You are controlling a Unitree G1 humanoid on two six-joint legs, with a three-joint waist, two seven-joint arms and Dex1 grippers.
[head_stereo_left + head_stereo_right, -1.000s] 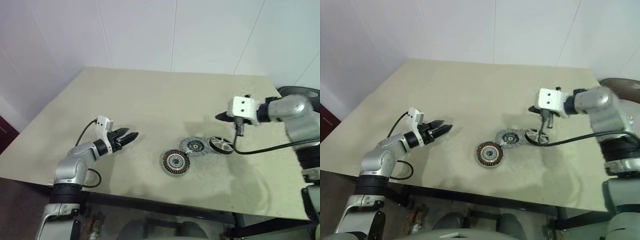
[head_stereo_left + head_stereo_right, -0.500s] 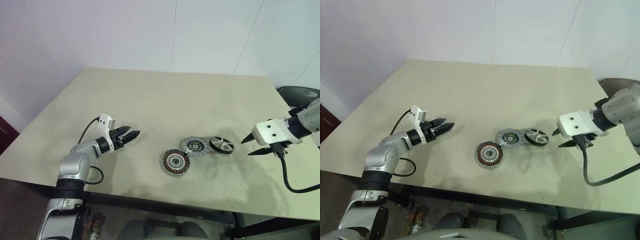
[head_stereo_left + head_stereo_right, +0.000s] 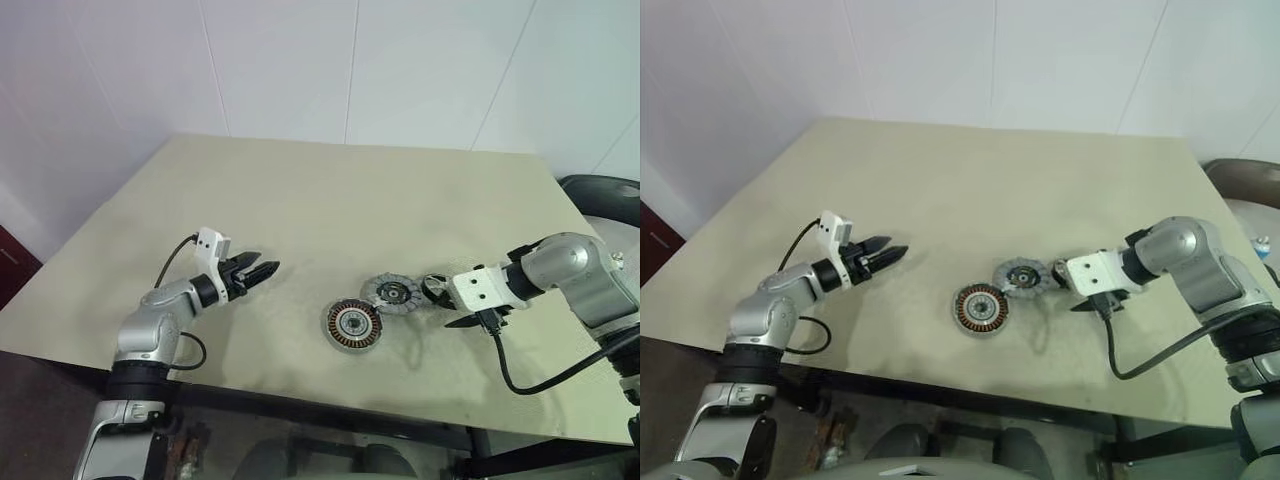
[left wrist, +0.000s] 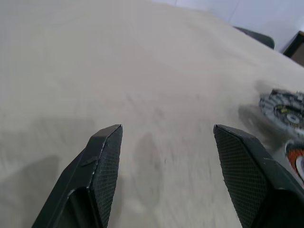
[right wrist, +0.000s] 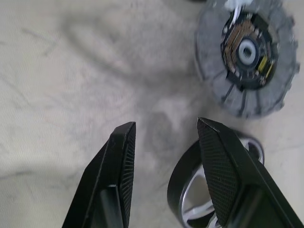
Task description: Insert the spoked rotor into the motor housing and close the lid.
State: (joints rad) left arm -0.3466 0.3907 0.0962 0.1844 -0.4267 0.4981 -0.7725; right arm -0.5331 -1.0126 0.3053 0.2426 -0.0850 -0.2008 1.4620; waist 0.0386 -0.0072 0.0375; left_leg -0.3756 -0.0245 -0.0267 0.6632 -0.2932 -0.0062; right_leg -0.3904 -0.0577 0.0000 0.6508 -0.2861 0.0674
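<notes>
right end effector (image 5: 164, 156) open over spoked rotor (image 5: 190, 199) rim | left end effector (image 4: 166, 156) open, bare table (image 3: 300, 200) around

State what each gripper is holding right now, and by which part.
Nothing is held. The left gripper is open over bare table. The right gripper is open, jaws astride the rim of the black silver-spoked rotor, not closed on it.

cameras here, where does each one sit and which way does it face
Left and right eye views: on the head, looking forward and down at the table; both arms show.
Left wrist view: along the open left gripper over bare table; the lid at the edge.
Right wrist view: down past the right gripper, open, one finger over the spoked rotor.
Shared: the lid, and the motor housing in the eye and left wrist views.
</notes>
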